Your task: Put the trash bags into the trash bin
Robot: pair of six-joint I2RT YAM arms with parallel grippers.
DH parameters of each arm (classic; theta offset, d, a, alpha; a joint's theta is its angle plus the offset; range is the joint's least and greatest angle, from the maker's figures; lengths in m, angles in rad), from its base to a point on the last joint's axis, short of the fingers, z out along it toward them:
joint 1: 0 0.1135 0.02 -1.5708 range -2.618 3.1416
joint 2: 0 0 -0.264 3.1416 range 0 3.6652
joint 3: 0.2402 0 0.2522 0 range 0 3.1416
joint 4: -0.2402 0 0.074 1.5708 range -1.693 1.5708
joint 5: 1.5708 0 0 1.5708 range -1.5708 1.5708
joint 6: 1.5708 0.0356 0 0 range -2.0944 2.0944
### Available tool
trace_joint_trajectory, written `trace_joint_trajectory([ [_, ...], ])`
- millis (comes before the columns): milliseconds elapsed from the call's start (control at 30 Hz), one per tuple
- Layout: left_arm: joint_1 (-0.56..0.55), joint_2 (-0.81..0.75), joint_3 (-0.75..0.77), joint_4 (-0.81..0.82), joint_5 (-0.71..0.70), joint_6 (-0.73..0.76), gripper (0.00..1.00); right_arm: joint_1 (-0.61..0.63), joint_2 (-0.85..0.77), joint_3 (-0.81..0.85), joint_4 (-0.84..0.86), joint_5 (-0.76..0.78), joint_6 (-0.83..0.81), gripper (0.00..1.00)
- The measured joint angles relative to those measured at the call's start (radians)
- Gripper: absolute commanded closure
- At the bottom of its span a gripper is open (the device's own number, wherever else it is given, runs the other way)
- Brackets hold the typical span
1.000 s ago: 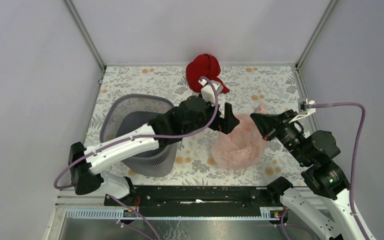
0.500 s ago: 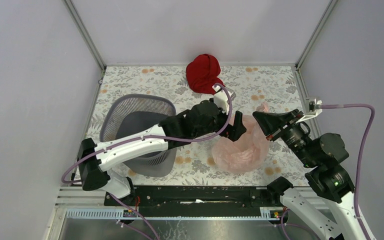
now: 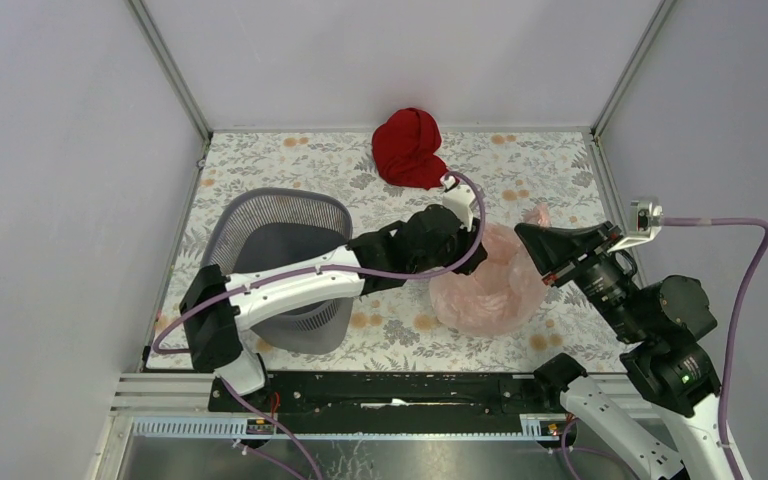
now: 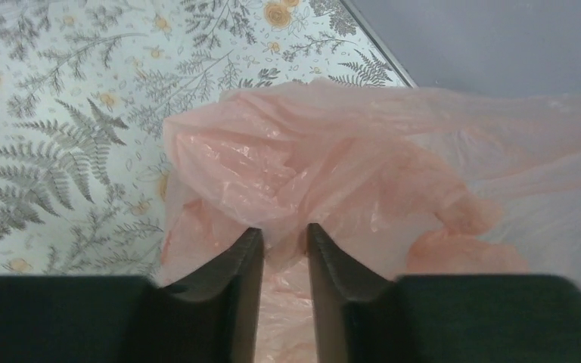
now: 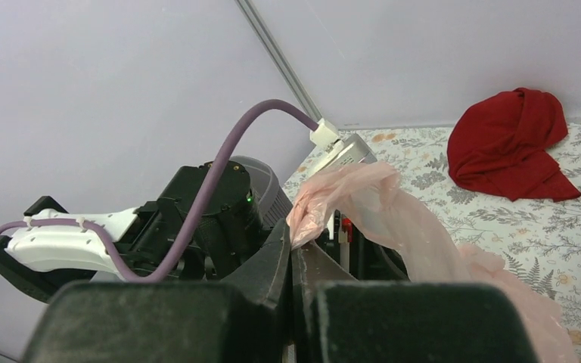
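The trash bag (image 3: 488, 288), thin, wrinkly and pale pink, hangs from my right gripper over the flowered table right of centre. My left gripper (image 3: 472, 258) reaches across into its left side. In the left wrist view the gripper (image 4: 284, 231) has its jaws drawn in close, and a fold of the bag's film (image 4: 310, 166) bunches between the tips. My right gripper (image 3: 523, 233) is shut on the bag's upper edge and holds it raised. The right wrist view shows that gripper (image 5: 291, 240) pinching the film (image 5: 348, 193). The grey mesh trash bin (image 3: 260, 200) stands at the left, tilted under the left arm.
A dark red cloth bundle (image 3: 408, 147) lies at the back of the table near the wall, and shows again as a red bundle (image 5: 511, 144) in the right wrist view. Grey walls close in the table on three sides. The left arm spans from the bin to the bag.
The left gripper has pushed right into the bag and its jaws have closed from wide open onto the film. The right arm has risen a little with the bag's edge.
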Motion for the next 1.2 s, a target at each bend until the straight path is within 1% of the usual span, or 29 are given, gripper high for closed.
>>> trace_joint_trajectory([
  [100,0.003,-0.003,0.000,0.018,0.003,0.000,0.92,0.000,-0.001,0.002,-0.009,0.001,-0.005,1.00],
  [167,0.008,-0.010,0.000,0.020,0.005,0.017,0.96,0.000,-0.004,0.005,-0.033,0.007,-0.016,1.00],
  [200,0.012,-0.015,0.000,0.018,0.007,0.027,1.00,0.000,-0.008,0.008,-0.055,0.012,-0.023,1.00],
  [300,0.033,-0.049,0.003,-0.006,0.025,0.065,1.00,0.000,-0.043,0.006,-0.112,0.057,-0.047,1.00],
  [433,0.068,-0.135,0.003,-0.042,0.060,0.086,1.00,0.000,-0.109,-0.026,-0.153,0.118,-0.078,1.00],
  [600,0.117,-0.252,0.001,-0.031,0.130,0.086,1.00,0.000,-0.118,-0.071,-0.236,0.159,-0.087,1.00],
  [700,0.145,-0.295,-0.005,-0.015,0.165,0.082,1.00,0.000,-0.138,-0.108,-0.289,0.190,-0.082,0.93],
  [833,0.164,-0.311,-0.026,-0.019,0.209,0.074,1.00,0.000,-0.201,-0.137,-0.363,0.223,-0.068,0.90],
  [867,0.164,-0.311,-0.029,-0.021,0.220,0.072,1.00,0.000,-0.210,-0.137,-0.367,0.226,-0.066,0.88],
  [933,0.164,-0.308,-0.034,-0.029,0.254,0.067,1.00,0.000,-0.221,-0.137,-0.377,0.230,-0.058,0.80],
  [1000,0.164,-0.304,-0.034,-0.029,0.278,0.062,1.00,0.000,-0.219,-0.137,-0.393,0.230,-0.054,0.68],
  [1067,0.164,-0.299,-0.034,-0.032,0.289,0.056,1.00,0.000,-0.216,-0.137,-0.409,0.229,-0.051,0.53],
  [1200,0.164,-0.286,-0.034,-0.042,0.289,0.055,1.00,0.000,-0.196,-0.133,-0.436,0.229,-0.048,0.33],
])
